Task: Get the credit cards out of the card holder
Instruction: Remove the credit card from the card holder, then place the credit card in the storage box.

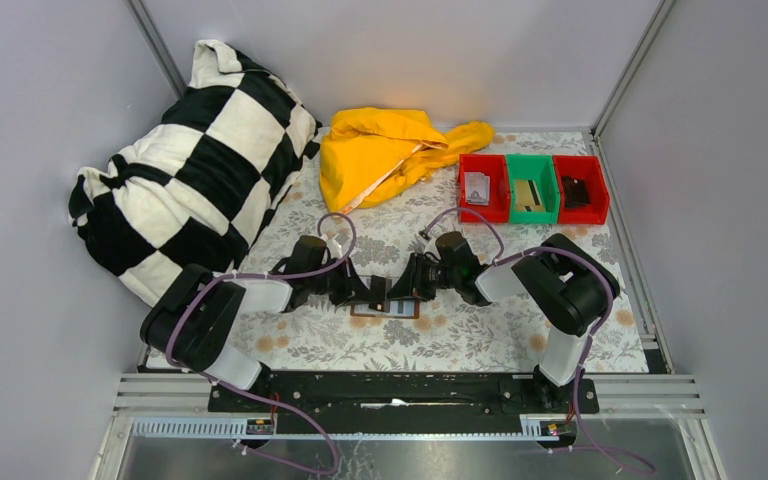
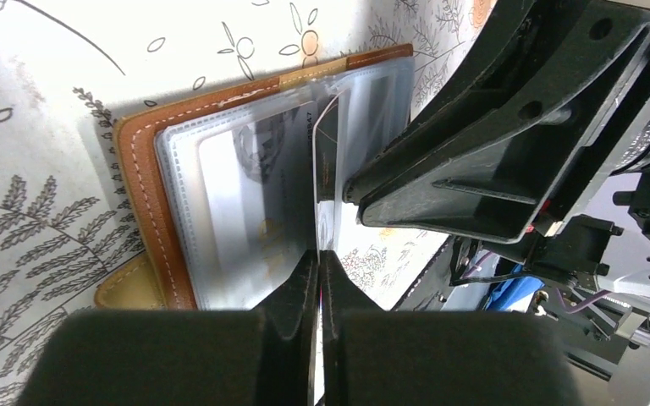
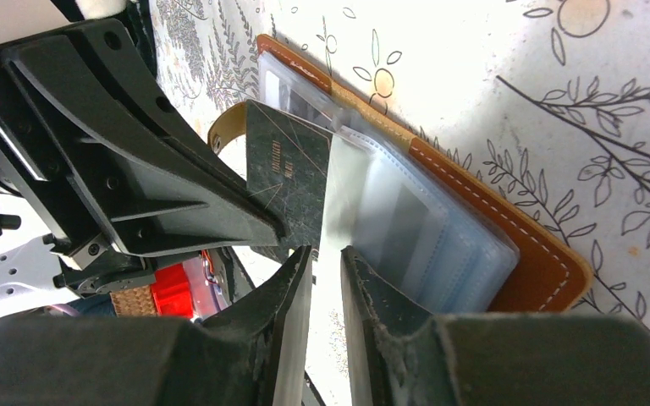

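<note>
1. Top external view — the card holder [image 1: 403, 314] lies open on the flowery surface [image 1: 440, 340], between both arms.
2. Left jaws are pinched tight on a dark card [image 3: 288, 165] sticking out of its pocket.
3. Right jaws are narrow, not yet pinching a clear pocket page [image 3: 343, 194].
4. The card might slip free — only its edge is held. A crooked pull could drag the holder along.

Floral-print tablecloth [image 1: 460, 340], plain pale grey walls [image 1: 410, 50] behind and on both sides of it, aluminium frame posts [image 1: 620, 65] at its far corners, even diffuse light
</note>
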